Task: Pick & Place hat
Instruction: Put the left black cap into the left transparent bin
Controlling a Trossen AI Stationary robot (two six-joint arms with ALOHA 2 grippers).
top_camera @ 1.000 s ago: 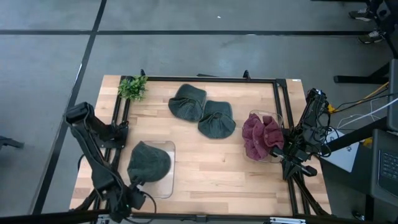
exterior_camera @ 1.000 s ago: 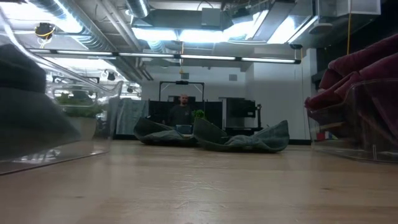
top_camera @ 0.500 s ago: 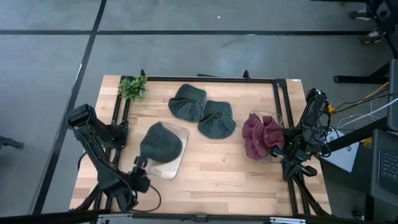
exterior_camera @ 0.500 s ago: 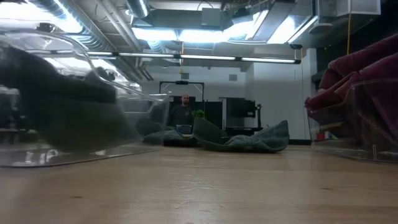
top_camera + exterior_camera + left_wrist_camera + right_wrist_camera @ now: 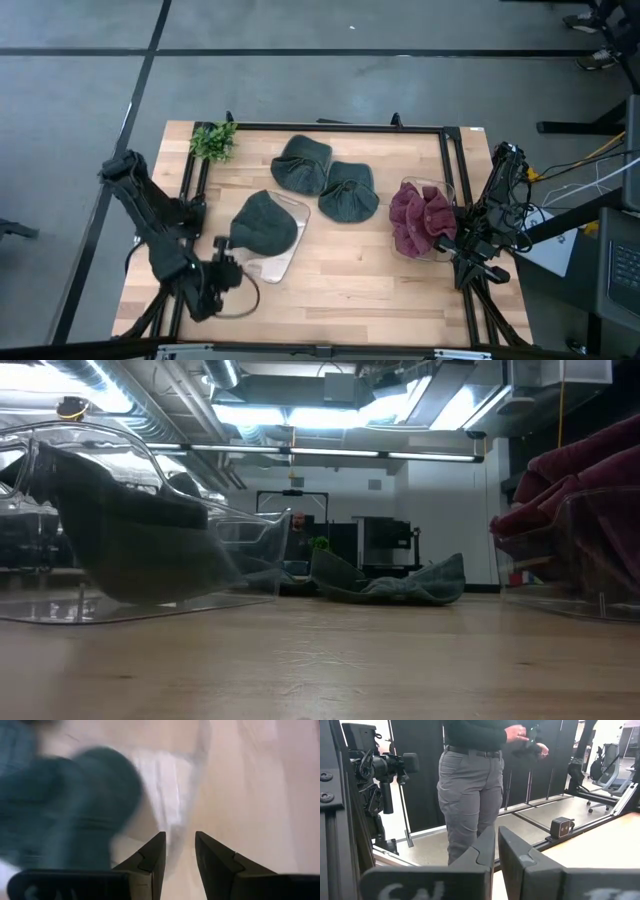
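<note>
A dark green hat (image 5: 263, 222) lies in a clear plastic tray (image 5: 272, 264) left of the table's middle; the low view shows the hat (image 5: 140, 540) inside the tray's walls (image 5: 250, 532). My left gripper (image 5: 232, 268) is at the tray's near-left corner, part open, and shows as the left gripper (image 5: 179, 836) in its wrist view. My right gripper (image 5: 496, 845) waits at the table's right edge with its fingers together, pointing into the room. My left gripper is by the clear tray's near-left corner with a gap between the two fingers. The fingers come in well above the table, from the table's near-left side. The tray holds the hat upright, and in the low view its bottom looks to be on the table.
Two more dark green hats (image 5: 302, 165) (image 5: 348, 192) lie flat toward the far edge. A clear bin with maroon hats (image 5: 420, 220) stands at the right. A small green plant (image 5: 213, 140) sits at the far-left corner. A person (image 5: 472, 780) stands beyond the table.
My left gripper has moved from the near-left corner toward the table's middle and far side. The clear tray with the green hat has slid along the table ahead of it and turned slightly. The right arm has kept still.
</note>
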